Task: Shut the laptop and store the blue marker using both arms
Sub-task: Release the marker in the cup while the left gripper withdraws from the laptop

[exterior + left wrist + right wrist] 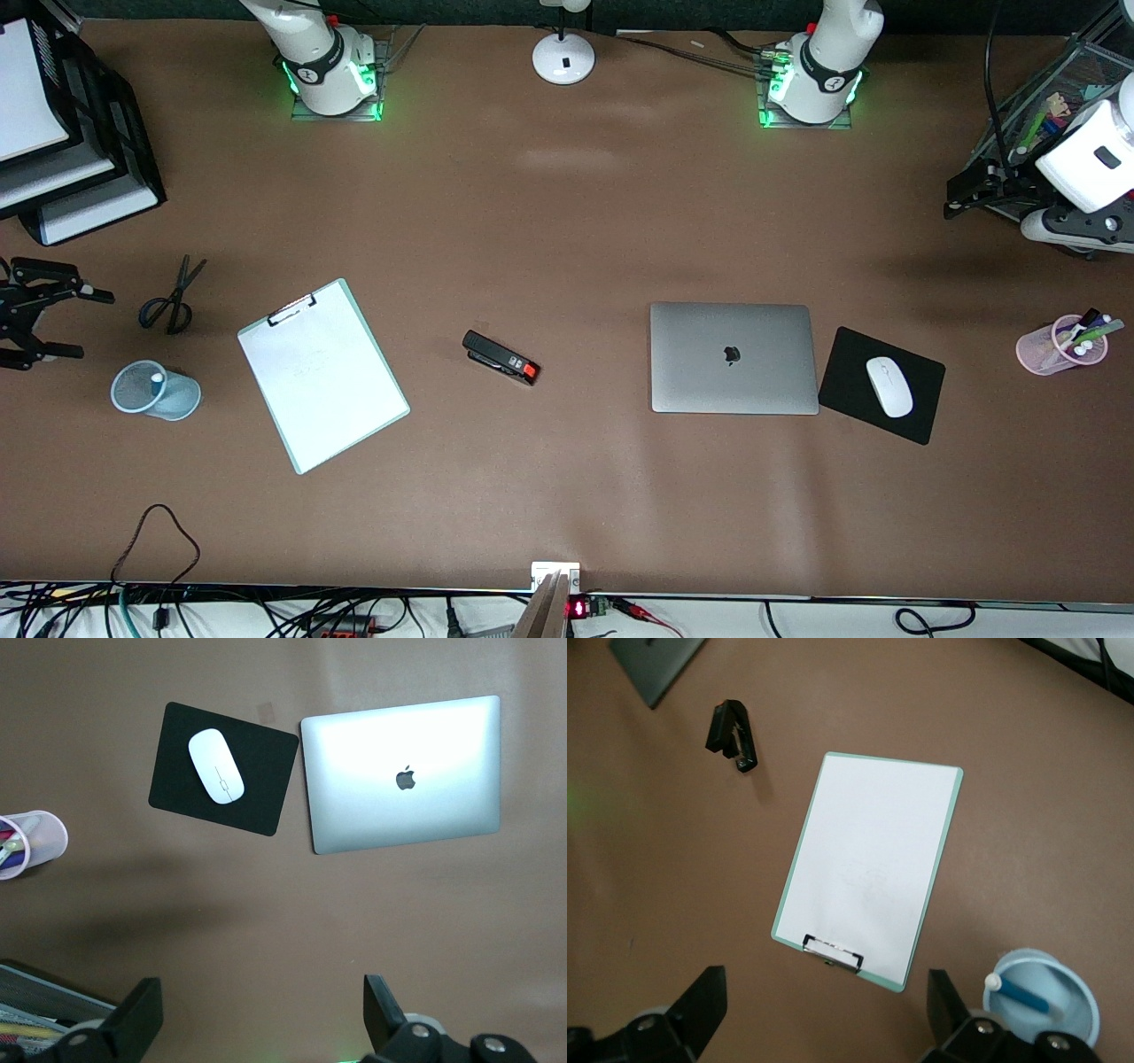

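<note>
The laptop (733, 357) lies closed on the brown table, lid up with the dark apple logo showing; it also shows in the left wrist view (403, 775). The blue marker (157, 378) stands in a light-blue mesh cup (156, 391) at the right arm's end, white end up; the right wrist view shows the marker (1021, 993) too. My right gripper (93, 325) is open and empty over the table beside that cup (824, 1010). My left gripper (950, 199) is open and empty over the table at the left arm's end (257, 1019).
A black mouse pad (850, 368) with a white mouse (889, 386) lies beside the laptop. A pink pen cup (1060, 346), a black stapler (500, 357), a clipboard (322, 374) and scissors (173, 297) are on the table. Paper trays (53, 133) and a mesh organizer (1054, 97) stand at the ends.
</note>
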`<state>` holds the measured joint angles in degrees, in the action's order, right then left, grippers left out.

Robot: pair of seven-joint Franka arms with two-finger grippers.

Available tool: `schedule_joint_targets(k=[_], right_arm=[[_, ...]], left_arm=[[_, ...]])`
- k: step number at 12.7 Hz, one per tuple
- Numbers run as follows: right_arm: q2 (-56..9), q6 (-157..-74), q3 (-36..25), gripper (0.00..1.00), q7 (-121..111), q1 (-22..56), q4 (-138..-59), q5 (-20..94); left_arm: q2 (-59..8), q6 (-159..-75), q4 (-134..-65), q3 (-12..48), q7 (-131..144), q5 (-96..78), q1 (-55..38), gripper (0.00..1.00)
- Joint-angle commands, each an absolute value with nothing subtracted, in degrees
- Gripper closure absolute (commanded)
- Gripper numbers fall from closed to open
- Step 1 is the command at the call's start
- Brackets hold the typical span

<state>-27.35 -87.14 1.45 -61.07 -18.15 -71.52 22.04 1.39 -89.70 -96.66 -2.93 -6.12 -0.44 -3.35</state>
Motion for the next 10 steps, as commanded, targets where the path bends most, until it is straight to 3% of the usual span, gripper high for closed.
schedule_joint_targets(k=[1, 5, 10], right_arm=[[-22.9, -86.4, 1.3, 0.00, -51.2, -13.8, -72.2, 14.8], [-21.7, -83.3, 1.2, 0.00, -34.8, -5.6, -72.2, 4.1], [-20.7, -81.3, 1.1, 0.00, -19.2, -2.0, -72.2, 1.3]], left_arm=[[2.8, -90.4, -98.3, -3.0, -7.6, -0.9, -2.4, 0.00], [2.7, -90.6, -97.7, 2.2, -7.4, -0.8, 1.0, 0.00], [2.5, -90.0, -95.5, 2.3, -6.9, -0.8, 1.1, 0.00]])
